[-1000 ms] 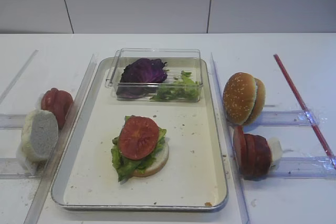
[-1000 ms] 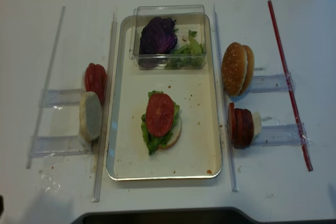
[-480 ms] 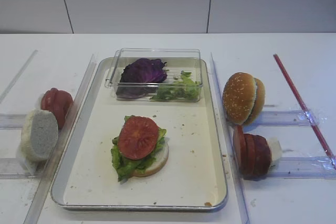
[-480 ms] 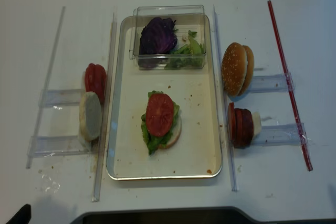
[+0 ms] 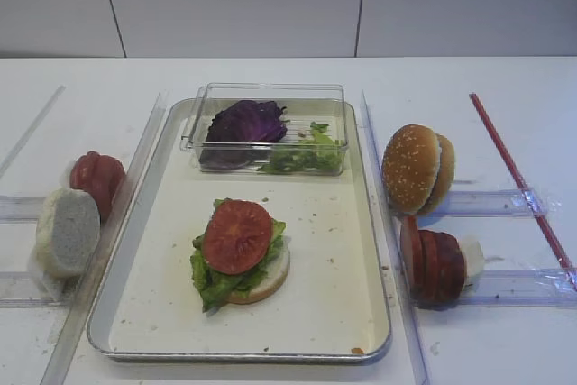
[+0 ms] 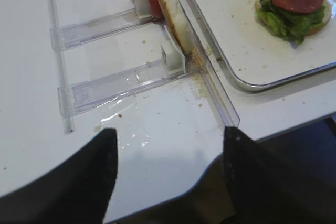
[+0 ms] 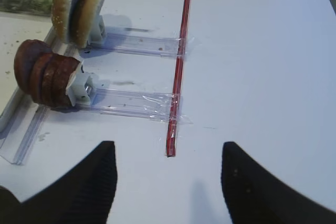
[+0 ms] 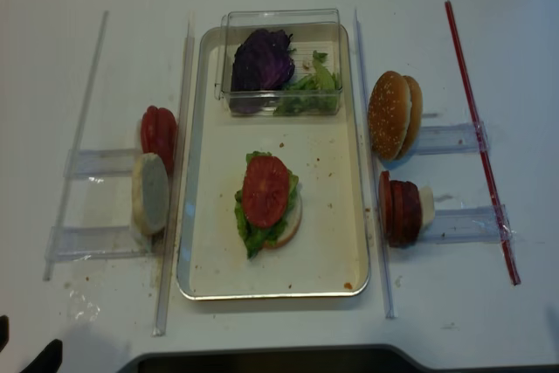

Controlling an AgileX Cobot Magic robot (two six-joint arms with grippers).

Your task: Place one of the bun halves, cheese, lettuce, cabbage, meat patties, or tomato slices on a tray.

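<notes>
On the cream tray [image 5: 343,313] lies a bun half topped with lettuce [image 5: 209,279] and a tomato slice [image 5: 237,236]. More tomato slices [image 5: 97,178] and a pale bun half [image 5: 66,232] stand in the left rack. Seeded bun halves [image 5: 416,169] and meat patties [image 5: 433,263] stand in the right rack. Cabbage [image 5: 248,121] fills part of the clear box. No cheese shows. My left gripper [image 6: 170,129] hangs open and empty over the table's front edge, short of the left rack. My right gripper [image 7: 168,144] is open and empty above bare table by the red strip's near end.
A clear plastic box [image 5: 266,92] sits at the tray's far end, with loose lettuce [image 5: 306,155] beside the cabbage. Clear rails [image 8: 173,172] flank the tray on both sides. A red strip [image 8: 480,137] runs along the far right. Crumbs [image 6: 199,66] lie near the left rack.
A dark part of the left arm has edged into the bottom-left corner of the overhead view. The food and the tray have not moved.
</notes>
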